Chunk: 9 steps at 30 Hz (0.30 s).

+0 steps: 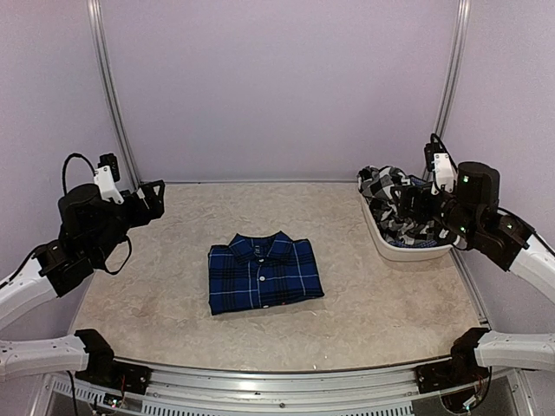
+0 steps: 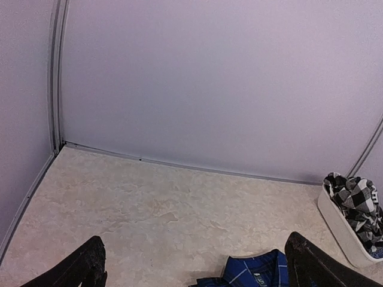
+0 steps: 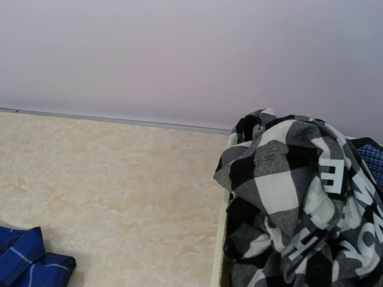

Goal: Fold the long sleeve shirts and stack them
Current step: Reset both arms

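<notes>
Blue shirt (image 1: 264,273), top view: folded flat at centre of table (image 1: 390,312); my stack base.
Checked shirt (image 1: 390,195), top view: heaped in white bin (image 1: 408,253); my right gripper (image 1: 422,211) is over it, and I cannot tell its opening.
Left gripper (image 2: 194,242), left wrist view: fingers (image 2: 90,263) spread wide, empty.
Checked shirt (image 3: 287,179), right wrist view: crumpled; I judge it best to pinch one upper fold and lift clear.

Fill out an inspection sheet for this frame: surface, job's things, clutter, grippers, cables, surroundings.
Surface: beige marbled table, no stains seen.
Job's things: blue plaid shirt folded at centre; black-and-white checked shirt crumpled in the white bin, far right.
Clutter: nothing seen.
Grippers: left gripper raised at the left edge, jaws wide apart, empty; right gripper over the bin, jaws hidden.
Cables: black cable looped above the left arm.
Surroundings: lilac walls, metal corner posts.
</notes>
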Motion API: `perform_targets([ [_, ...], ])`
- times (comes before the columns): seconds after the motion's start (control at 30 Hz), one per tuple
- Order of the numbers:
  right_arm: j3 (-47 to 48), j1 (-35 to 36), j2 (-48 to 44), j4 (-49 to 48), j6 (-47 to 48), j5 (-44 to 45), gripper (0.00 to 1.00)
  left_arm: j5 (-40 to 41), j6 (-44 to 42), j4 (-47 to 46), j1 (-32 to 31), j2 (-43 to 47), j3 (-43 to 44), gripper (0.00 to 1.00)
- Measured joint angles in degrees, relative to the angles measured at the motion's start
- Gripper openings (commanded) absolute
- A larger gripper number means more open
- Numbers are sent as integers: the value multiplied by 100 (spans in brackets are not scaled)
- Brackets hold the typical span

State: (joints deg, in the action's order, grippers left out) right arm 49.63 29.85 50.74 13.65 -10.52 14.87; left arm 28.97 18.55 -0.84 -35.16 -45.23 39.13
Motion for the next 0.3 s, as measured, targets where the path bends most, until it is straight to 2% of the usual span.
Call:
perform_targets([
  [0.3,-68,0,-9,-24,-2,44,99,7,0,0,0,-22,0,99],
])
